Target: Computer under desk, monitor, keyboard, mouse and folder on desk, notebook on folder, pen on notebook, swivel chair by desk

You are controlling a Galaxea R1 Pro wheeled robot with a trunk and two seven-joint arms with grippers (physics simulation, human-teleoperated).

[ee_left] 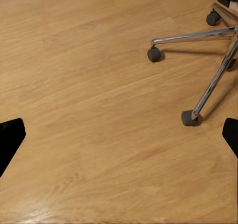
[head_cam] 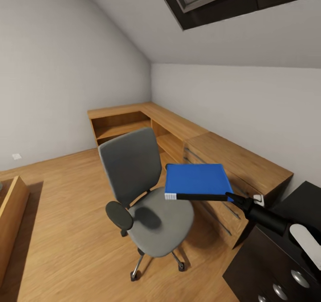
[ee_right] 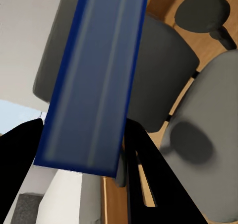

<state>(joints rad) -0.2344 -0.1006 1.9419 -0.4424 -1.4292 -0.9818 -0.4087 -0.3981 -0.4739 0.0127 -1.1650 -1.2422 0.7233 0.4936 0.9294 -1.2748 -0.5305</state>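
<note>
Folder (head_cam: 196, 179) sits flat in my right gripper (head_cam: 232, 198), pinched tight at its 4 o'clock corner, up in the air just beside the swivel chair (head_cam: 142, 190). My left gripper (ee_left: 119, 135) is spread wide over the wood floor (ee_left: 84, 95).

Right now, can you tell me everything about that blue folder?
The folder is bright blue on top, flat and rectangular, with a thin white edge like paper at one corner. It looks like stiff plastic or card and is closed. It lies level in the air, lifted off the chair, whose seat is bare beneath it. The right gripper pinches its near edge. In the right wrist view the folder runs out from between the black fingers.
</note>
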